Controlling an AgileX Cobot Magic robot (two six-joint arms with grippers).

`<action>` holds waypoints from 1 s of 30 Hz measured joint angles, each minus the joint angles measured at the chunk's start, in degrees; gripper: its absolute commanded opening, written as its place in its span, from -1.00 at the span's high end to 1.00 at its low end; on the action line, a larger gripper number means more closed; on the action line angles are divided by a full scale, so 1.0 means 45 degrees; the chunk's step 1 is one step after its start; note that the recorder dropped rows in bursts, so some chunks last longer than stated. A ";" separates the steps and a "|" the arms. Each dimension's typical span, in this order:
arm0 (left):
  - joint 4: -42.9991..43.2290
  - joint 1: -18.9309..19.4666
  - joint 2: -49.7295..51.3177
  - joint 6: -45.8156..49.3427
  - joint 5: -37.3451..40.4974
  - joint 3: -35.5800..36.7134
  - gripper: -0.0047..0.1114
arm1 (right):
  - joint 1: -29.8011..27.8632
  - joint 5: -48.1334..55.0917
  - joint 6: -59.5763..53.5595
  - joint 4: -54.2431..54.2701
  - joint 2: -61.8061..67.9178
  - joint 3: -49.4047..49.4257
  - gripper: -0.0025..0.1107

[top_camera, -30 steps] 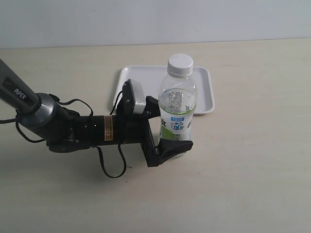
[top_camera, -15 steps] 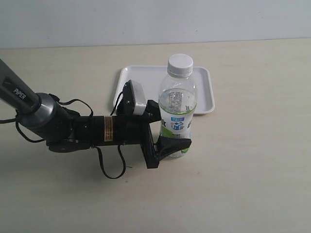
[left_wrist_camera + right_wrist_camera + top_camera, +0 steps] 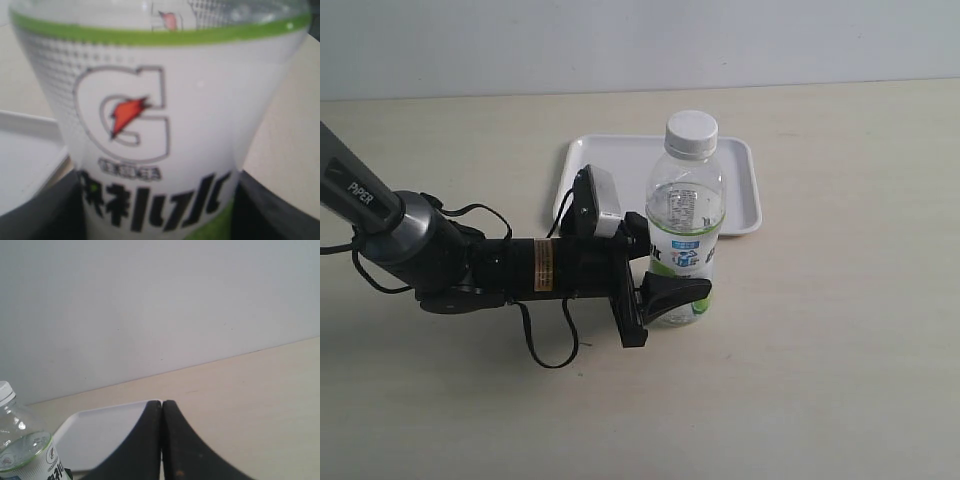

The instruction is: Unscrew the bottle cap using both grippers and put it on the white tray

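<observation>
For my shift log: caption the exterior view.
Left tool straddles the upright bottle low down, bottle cap on; white tray behind.

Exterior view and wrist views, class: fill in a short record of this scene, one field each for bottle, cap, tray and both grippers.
Bottle: clear plastic drink bottle, white-green label, upright on beige table
Cap: small round white screw cap, on bottle's neck
Tray: flat white rectangular plastic tray, behind bottle
Left gripper: black, fingers flank bottle's lower body; grip unclear
Right gripper: black, shut, holding nothing
</observation>
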 measured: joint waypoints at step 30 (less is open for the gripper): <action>0.0556 0.0075 0.0000 0.1147 0.0000 -0.0022 -0.02 | 0.0000 0.0030 0.0000 0.0000 0.0000 0.0000 0.96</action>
